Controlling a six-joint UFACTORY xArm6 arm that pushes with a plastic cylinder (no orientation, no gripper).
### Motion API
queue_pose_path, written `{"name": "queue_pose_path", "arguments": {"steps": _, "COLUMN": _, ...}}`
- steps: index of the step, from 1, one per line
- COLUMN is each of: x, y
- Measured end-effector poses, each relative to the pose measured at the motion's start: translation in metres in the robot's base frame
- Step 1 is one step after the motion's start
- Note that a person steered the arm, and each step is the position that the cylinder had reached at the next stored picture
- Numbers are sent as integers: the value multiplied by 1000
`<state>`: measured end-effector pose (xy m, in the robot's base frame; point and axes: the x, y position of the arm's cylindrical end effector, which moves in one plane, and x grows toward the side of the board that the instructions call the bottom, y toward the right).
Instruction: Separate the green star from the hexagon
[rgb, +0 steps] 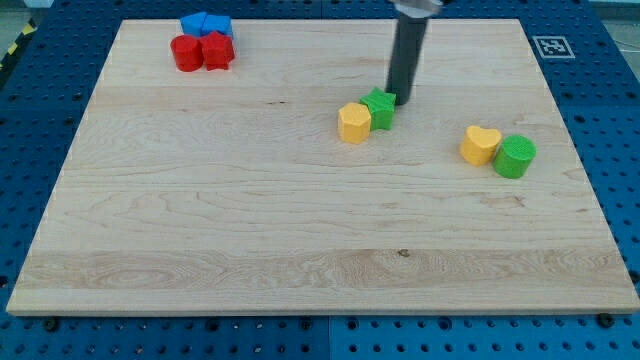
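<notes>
The green star lies near the middle of the wooden board, touching the yellow hexagon at its lower left. My tip stands just to the upper right of the green star, touching or nearly touching its edge. The dark rod rises from there toward the view's top.
A yellow heart and a green cylinder sit together at the view's right. Two red blocks and two blue blocks cluster at the top left. The wooden board rests on a blue pegboard table.
</notes>
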<state>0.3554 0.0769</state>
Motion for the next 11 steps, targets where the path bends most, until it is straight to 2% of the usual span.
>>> {"name": "queue_pose_path", "arguments": {"steps": 1, "x": 15, "y": -9}}
{"name": "queue_pose_path", "arguments": {"steps": 3, "x": 84, "y": -7}}
{"name": "queue_pose_path", "arguments": {"steps": 4, "x": 86, "y": -7}}
{"name": "queue_pose_path", "arguments": {"steps": 5, "x": 59, "y": -4}}
{"name": "queue_pose_path", "arguments": {"steps": 6, "x": 54, "y": -25}}
{"name": "queue_pose_path", "arguments": {"steps": 7, "x": 69, "y": -36}}
{"name": "queue_pose_path", "arguments": {"steps": 9, "x": 145, "y": -41}}
{"name": "queue_pose_path", "arguments": {"steps": 10, "x": 161, "y": -41}}
{"name": "queue_pose_path", "arguments": {"steps": 11, "x": 159, "y": -37}}
